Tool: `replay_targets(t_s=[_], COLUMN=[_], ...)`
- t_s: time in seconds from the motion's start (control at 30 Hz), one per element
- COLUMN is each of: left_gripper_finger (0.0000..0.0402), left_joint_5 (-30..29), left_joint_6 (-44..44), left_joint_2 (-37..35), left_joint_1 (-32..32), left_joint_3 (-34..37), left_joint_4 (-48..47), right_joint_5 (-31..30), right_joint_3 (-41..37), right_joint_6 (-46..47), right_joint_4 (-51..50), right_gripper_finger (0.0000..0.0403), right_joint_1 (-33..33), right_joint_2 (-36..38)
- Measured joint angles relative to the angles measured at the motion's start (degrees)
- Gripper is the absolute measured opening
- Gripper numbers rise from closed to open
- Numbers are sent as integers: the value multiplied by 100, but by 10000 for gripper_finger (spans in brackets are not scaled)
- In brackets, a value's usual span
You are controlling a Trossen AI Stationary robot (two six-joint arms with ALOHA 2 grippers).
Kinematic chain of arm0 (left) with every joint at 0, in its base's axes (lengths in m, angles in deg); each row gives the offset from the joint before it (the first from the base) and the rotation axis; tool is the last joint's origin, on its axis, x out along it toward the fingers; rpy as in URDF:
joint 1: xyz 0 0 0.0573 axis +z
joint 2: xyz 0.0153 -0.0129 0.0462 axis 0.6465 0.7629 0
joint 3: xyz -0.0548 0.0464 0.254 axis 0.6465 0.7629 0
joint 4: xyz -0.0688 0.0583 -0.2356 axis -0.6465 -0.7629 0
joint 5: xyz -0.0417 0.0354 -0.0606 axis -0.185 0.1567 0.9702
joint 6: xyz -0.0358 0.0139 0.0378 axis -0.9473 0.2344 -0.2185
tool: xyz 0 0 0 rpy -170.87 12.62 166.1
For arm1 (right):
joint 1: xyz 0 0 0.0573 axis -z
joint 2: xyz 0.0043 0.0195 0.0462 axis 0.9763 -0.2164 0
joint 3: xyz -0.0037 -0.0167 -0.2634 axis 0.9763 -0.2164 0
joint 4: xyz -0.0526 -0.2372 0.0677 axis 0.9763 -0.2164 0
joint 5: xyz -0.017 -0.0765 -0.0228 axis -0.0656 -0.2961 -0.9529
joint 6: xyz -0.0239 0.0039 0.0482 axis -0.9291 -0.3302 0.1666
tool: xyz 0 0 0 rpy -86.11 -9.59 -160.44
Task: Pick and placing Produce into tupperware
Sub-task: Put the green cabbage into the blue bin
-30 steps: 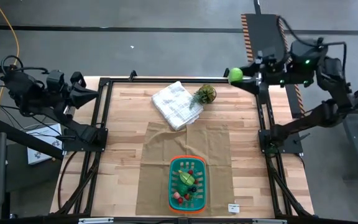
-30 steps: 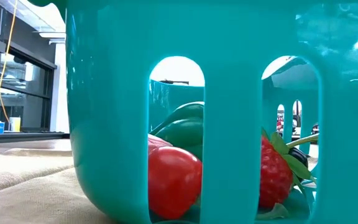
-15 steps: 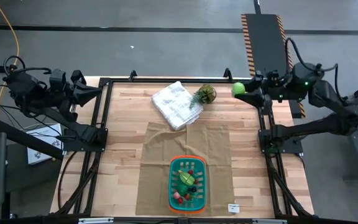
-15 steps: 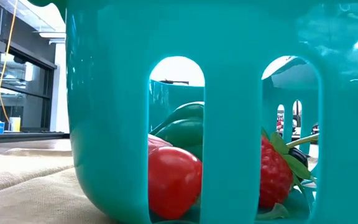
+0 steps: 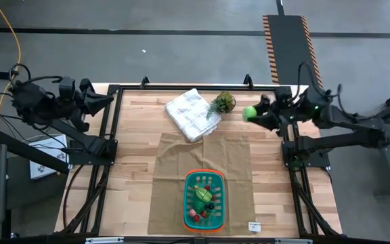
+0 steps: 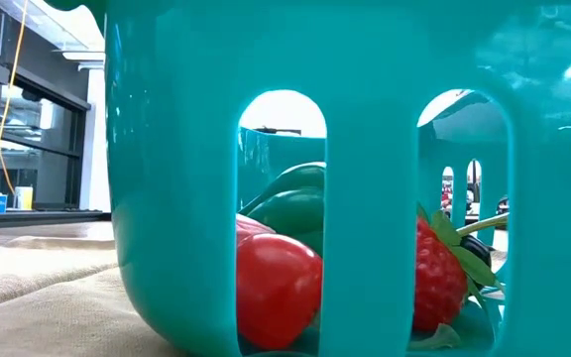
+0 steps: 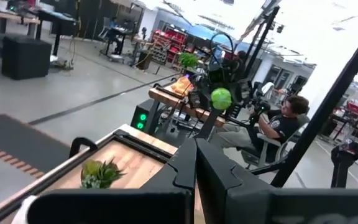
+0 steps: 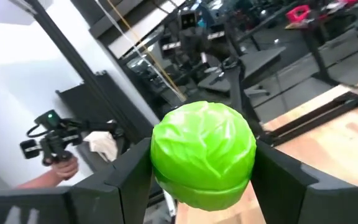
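Observation:
A green cabbage-like ball (image 5: 249,112) is held by my right gripper (image 5: 252,113) above the table's far right part, right of the potted plant. In the right wrist view the ball (image 8: 204,155) fills the gap between the fingers. The green basket with the red-orange rim (image 5: 186,201) stands near the table's near edge on a tan cloth. It holds several produce pieces: a red tomato (image 6: 276,288), a strawberry (image 6: 439,278) and a green piece (image 6: 290,203). My left gripper (image 5: 108,102) waits shut off the table's far left corner. My right gripper pinches the green ball between its two fingers, one finger (image 8: 132,177) on each side (image 8: 166,162) of it. The fingers come about level from the table's right side, pointing left. The ball is lifted clear of the table.
A folded white cloth (image 5: 191,114) and a small potted plant (image 5: 223,103) lie at the far middle of the table. A tan cloth (image 5: 175,169) covers the middle and near part. A black frame (image 5: 286,146) runs along the table's sides. A small tag (image 5: 254,226) lies near the right near corner.
My right gripper, still holding the green ball, has moved from over the table's far right corner toward the near edge and slightly left, coming in over the table beside the plant. My left arm has shifted slightly. The basket and its contents have stayed still.

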Motion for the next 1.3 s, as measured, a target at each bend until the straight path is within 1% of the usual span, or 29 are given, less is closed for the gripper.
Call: replay_targets(t_s=[0.2,0.33,0.47,0.57,0.73,0.8,0.9,1.0,1.17,1.23,1.3], left_gripper_finger=[1,1,1,1,1,0,0,0,0,0,0], left_joint_5=[-178,-222,-257,-273,-269,-261,-288,-308,-328,-390,-326], left_joint_6=[-456,-693,-785,-557,204,270,285,387,765,873,896], left_joint_2=[-146,-294,-487,-751,-1415,-1736,-2185,-2612,-3199,-3178,-3171], left_joint_1=[0,0,0,0,0,0,0,0,0,-2,-2], left_joint_3=[463,725,1042,1464,2573,2983,3402,3574,3605,3574,3537], left_joint_4=[3,19,246,864,2632,3020,3244,3312,3292,3217,3100], right_joint_5=[-154,-297,-492,-621,-671,-672,-673,-673,-710,-741,-775], right_joint_3=[-815,-1124,-1211,-1209,-1208,-1208,-1208,-1206,-1204,-1202,-1201], right_joint_6=[459,820,871,826,808,836,866,900,973,1027,1028], right_joint_4=[725,743,721,745,784,799,838,837,838,843,885], right_gripper_finger=[216,216,216,216,216,216,216,216,216,216,216], right_joint_1=[-415,-666,-981,-1156,-1266,-1264,-1264,-1264,-1255,-1255,-1255], right_joint_2=[-12,-15,-20,-17,-17,-17,-15,-15,-15,-16,-17])
